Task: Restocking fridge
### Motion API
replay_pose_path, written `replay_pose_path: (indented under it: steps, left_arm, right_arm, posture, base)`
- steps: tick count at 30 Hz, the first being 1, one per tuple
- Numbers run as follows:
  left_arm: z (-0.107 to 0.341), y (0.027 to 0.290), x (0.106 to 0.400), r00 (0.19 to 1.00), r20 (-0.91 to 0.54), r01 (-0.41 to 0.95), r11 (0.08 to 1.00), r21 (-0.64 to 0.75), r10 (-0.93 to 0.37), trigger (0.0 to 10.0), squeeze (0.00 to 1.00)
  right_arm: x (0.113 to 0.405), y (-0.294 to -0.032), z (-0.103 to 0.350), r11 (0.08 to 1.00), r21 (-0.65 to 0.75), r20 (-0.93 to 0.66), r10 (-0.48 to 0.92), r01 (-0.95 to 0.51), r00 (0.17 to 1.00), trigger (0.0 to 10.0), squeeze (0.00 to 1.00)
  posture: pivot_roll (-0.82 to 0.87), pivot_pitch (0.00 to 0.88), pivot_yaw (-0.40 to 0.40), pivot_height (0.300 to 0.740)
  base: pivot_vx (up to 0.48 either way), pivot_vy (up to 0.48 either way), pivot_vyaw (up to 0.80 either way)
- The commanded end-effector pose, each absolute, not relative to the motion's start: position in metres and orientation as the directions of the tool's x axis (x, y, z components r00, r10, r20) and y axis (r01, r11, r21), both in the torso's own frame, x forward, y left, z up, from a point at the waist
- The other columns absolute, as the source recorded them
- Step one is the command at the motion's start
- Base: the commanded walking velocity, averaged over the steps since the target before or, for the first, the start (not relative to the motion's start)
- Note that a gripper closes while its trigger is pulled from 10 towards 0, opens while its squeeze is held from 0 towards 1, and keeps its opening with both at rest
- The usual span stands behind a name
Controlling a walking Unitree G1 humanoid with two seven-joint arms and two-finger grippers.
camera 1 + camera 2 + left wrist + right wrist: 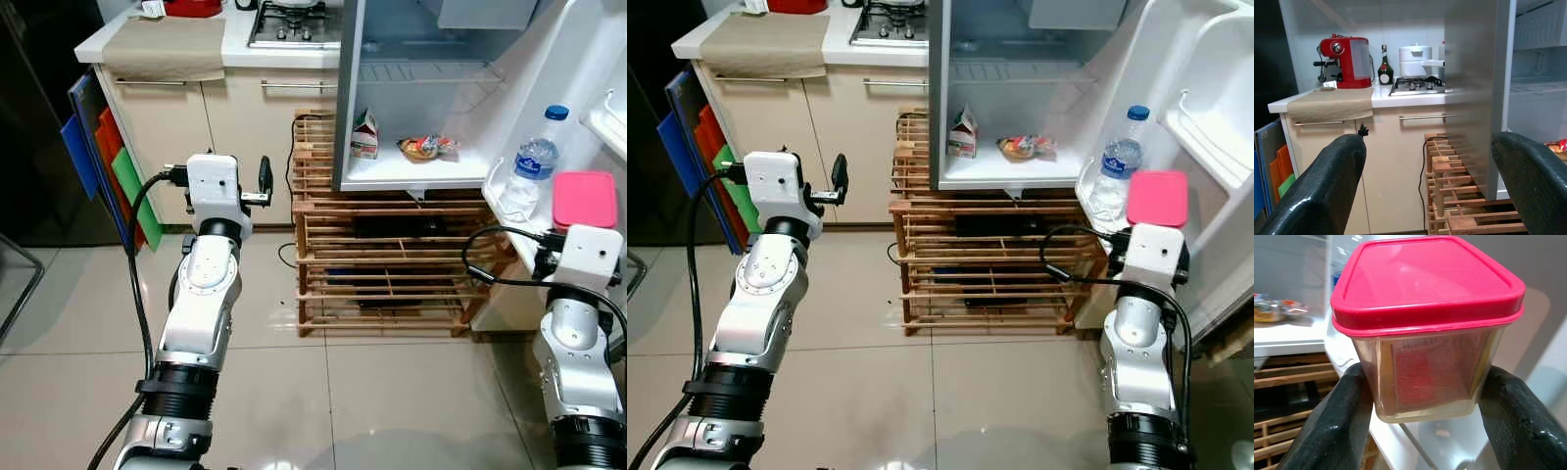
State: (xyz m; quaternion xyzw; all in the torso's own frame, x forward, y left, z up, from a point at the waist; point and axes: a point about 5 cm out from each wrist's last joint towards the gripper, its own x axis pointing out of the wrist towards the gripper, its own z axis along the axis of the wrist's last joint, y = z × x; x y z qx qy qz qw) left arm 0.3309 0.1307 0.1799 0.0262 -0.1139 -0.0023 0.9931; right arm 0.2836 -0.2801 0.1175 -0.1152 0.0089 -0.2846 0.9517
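Left eye view
- Fridge (pixel 431 171): door swung wide; carton (pixel 364 134) at left edge of bottom shelf, snack packet (pixel 427 147) mid-shelf.
- Door shelf (pixel 502 201): water bottle (pixel 534 166) upright at near end.
- Container (pixel 584 199): pink lid, just beside bottle, over door shelf, above right arm's wrist housing.
- Wooden rack (pixel 382 264): under fridge, slatted.
- Left gripper (pixel 263 186): raised before cabinet front, well apart from fridge.

Right eye view
- Counter (pixel 838 44): brown cloth (pixel 764 44) draped over front edge, hob (pixel 887 24) toward fridge side.
- Cutting boards (pixel 710 162): blue, red, green, leaning at cabinet's left end.

Left wrist view
- Left gripper fingers (pixel 1322 191): spread wide, nothing between.
- Counter top: red coffee machine (pixel 1347 61) at left corner, dark bottle (pixel 1384 72) beside and white pot (pixel 1415 59) on hob.

Right wrist view
- Right gripper (pixel 1425 406): clamped on container, one finger on each side wall.
- Container body: clear, reddish contents, lid on, upright, over white door shelf edge.
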Motion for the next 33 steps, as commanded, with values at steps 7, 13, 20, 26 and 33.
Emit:
replay_pose_path:
  steps: [7,13,20,26,33]
  left_arm:
    - [0.184,0.126,0.333,0.972,0.231,0.036,0.997,0.066,-0.050,10.0,0.00]
    - [0.185,0.124,0.333,0.971,0.231,0.051,0.996,0.072,-0.066,10.0,0.00]
    - [0.184,0.121,0.333,0.969,0.230,0.072,0.995,0.069,-0.086,10.0,0.00]
    - [0.183,0.121,0.339,0.975,0.214,0.060,0.997,0.043,-0.068,10.0,0.00]
    - [0.180,0.125,0.339,0.977,0.206,0.043,0.998,0.036,-0.049,10.0,0.00]
  right_arm:
    - [0.276,-0.326,0.122,0.720,-0.256,0.059,-0.654,0.645,0.754,0.0,0.00]
    - [0.289,-0.284,0.141,0.848,-0.203,0.182,-0.458,0.489,0.870,0.0,0.00]
    - [0.296,-0.215,0.143,0.974,-0.125,0.207,-0.162,0.191,0.965,0.0,0.00]
    - [0.311,-0.179,0.145,0.996,-0.079,0.197,-0.017,0.033,0.980,0.0,0.00]
    - [0.320,-0.169,0.147,0.995,-0.100,0.183,0.029,-0.011,0.983,0.0,0.00]
  posture:
    - [-0.08,0.000,0.066,0.740]
    - [-0.08,0.000,0.068,0.740]
    - [-0.08,0.000,0.067,0.740]
    - [-0.08,0.000,0.059,0.740]
    - [-0.06,0.000,0.045,0.740]
  base:
    - [0.000,0.000,0.00]
    - [0.000,0.000,0.00]
    - [0.000,0.000,0.00]
    - [0.115,-0.110,0.66]
    - [0.370,-0.299,0.75]
